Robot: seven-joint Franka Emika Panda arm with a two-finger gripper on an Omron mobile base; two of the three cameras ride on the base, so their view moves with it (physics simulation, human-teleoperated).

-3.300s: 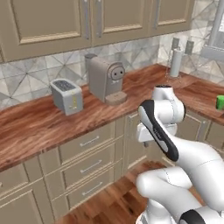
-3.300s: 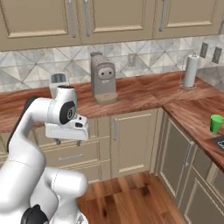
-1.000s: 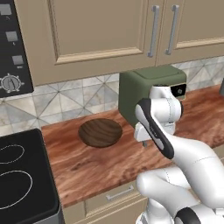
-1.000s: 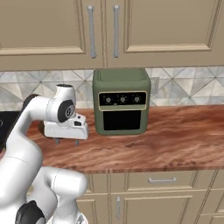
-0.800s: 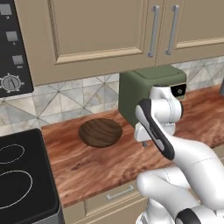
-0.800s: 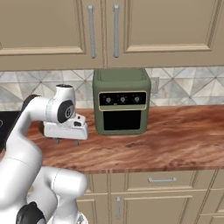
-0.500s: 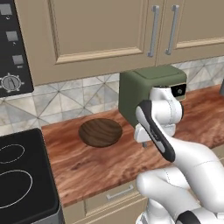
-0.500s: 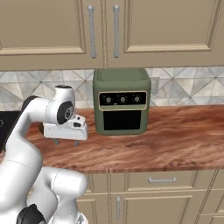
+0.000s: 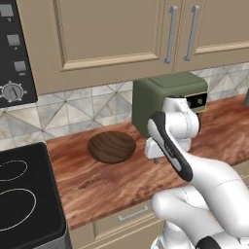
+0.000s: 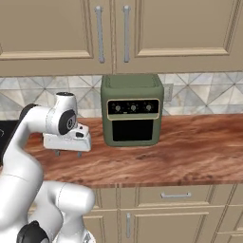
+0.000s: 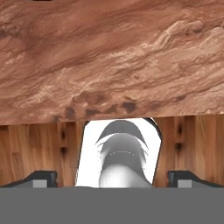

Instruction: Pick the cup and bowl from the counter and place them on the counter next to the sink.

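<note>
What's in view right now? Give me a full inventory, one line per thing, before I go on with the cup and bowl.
counter: one, reddish-brown wood grain, running across both base views over beige cabinets.
stovetop: one, black glass, at the counter's left end.
wooden bowl: one, dark brown, round, on the counter between the stovetop and the oven.
countertop oven: one, olive green with three knobs, against the tiled backsplash.
upper cabinets: beige, with metal handles, above the counter.
control panel: one, black with a dial, upper left of the left base view.
gripper: one, white, pointing down over the counter beside the oven; fingers spread apart in the hand view.
</note>
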